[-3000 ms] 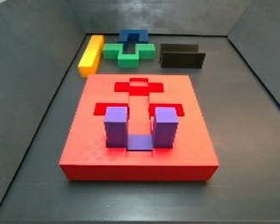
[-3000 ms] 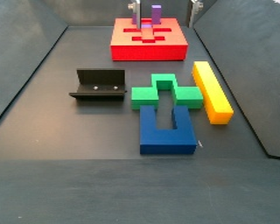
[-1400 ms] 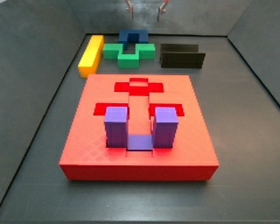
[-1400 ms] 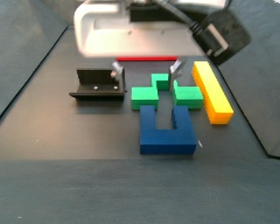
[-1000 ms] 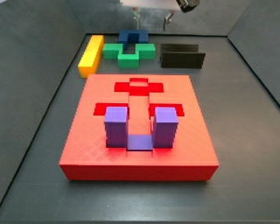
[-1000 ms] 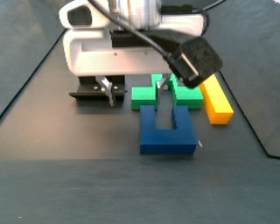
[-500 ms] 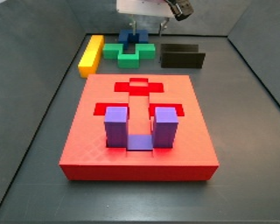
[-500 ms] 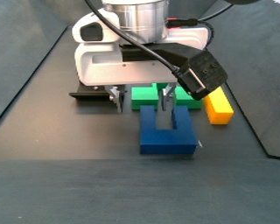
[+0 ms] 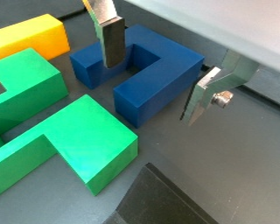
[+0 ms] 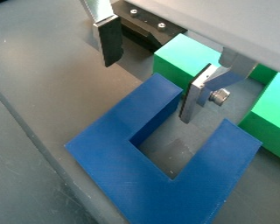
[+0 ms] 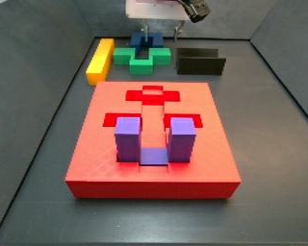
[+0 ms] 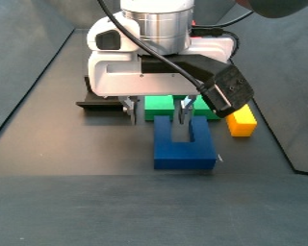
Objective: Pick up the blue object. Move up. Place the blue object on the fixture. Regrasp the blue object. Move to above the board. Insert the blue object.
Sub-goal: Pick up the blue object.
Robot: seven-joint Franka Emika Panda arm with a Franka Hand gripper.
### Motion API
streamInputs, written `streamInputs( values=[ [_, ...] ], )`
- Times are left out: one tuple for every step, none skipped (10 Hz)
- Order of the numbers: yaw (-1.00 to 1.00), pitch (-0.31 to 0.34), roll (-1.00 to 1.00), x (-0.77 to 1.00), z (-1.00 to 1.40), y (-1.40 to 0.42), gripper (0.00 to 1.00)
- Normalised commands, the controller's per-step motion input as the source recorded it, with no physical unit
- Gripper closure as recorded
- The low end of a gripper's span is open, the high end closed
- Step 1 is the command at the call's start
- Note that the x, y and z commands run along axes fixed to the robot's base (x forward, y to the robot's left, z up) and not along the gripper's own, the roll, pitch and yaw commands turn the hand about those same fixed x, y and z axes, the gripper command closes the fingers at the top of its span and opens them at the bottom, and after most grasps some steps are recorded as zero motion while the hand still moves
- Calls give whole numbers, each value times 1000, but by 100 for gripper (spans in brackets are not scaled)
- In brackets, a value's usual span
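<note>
The blue object lies flat on the floor, its slot facing the green block; it also shows in both wrist views. My gripper is open, low over the blue object's prong ends. One finger stands over the slot and the other finger outside one prong, so they straddle that prong without closing on it. The black fixture stands beside the green block. The red board lies nearer in that side view. In the side view, my gripper covers little of the blue object.
A green block lies just short of the blue object's prong ends. A yellow bar lies beside the green block. A purple U-shaped block stands in the board. Dark walls enclose the floor.
My gripper has come into view and moved down over the blue object, its fingers now lower around one prong. The blocks have not moved.
</note>
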Motion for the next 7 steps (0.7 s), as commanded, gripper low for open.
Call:
streamInputs(
  values=[
    [0,-190,-190,0,-149,0,0],
    [0,-61,-40,163,-263,0,0],
    [0,-60,-20,134,-331,0,0],
    [0,0,0,3,-237,0,0],
    [-9,0,0,0,-146,0,0],
    [-6,-14,-10,0,-97,0,0],
    [0,-36,-24,0,-31,0,0]
  ],
)
